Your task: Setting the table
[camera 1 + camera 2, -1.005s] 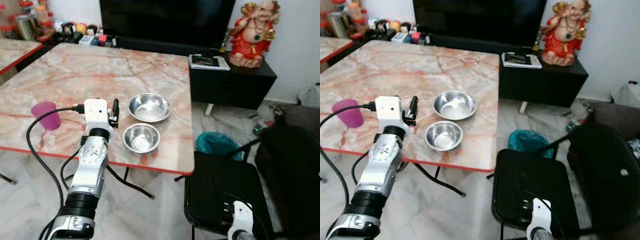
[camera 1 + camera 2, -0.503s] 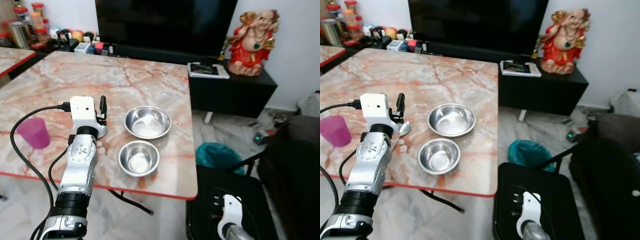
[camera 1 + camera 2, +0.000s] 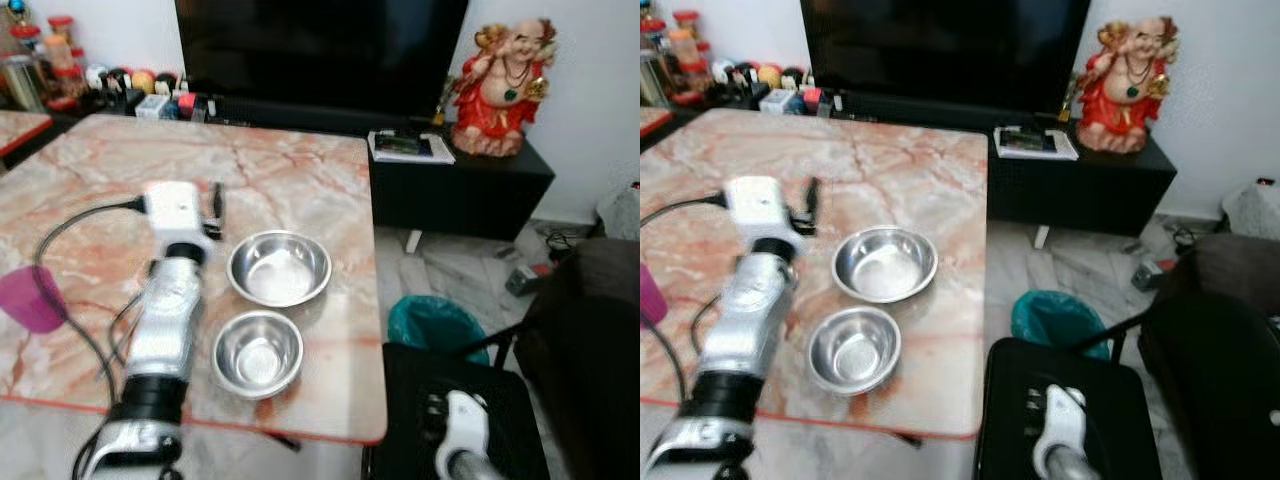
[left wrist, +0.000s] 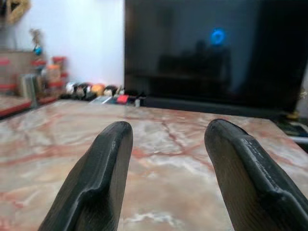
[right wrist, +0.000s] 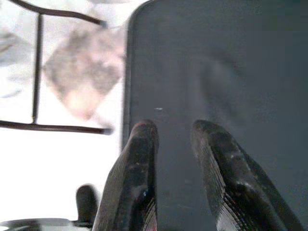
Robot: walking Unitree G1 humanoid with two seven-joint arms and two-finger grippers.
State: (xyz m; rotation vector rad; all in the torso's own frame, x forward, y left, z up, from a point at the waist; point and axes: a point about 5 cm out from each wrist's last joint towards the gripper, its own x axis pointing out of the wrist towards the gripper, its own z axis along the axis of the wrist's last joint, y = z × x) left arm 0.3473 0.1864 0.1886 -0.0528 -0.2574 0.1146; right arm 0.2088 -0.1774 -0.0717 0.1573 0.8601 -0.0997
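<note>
Two steel bowls on marble table near right edge: larger bowl farther in, smaller bowl just nearer front edge, both holding nothing visible. Left of larger bowl, left gripper over tabletop, fingers spread, gripping nothing. Purple cup well left. Beyond table: dark TV, red figurine. Right gripper over black chair seat, fingers narrowly parted, gripping nothing.

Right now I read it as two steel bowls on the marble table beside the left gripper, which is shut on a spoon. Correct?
Not quite. The two steel bowls do sit on the marble table beside the left gripper, but the left wrist view shows its fingers spread open with nothing between them.
</note>
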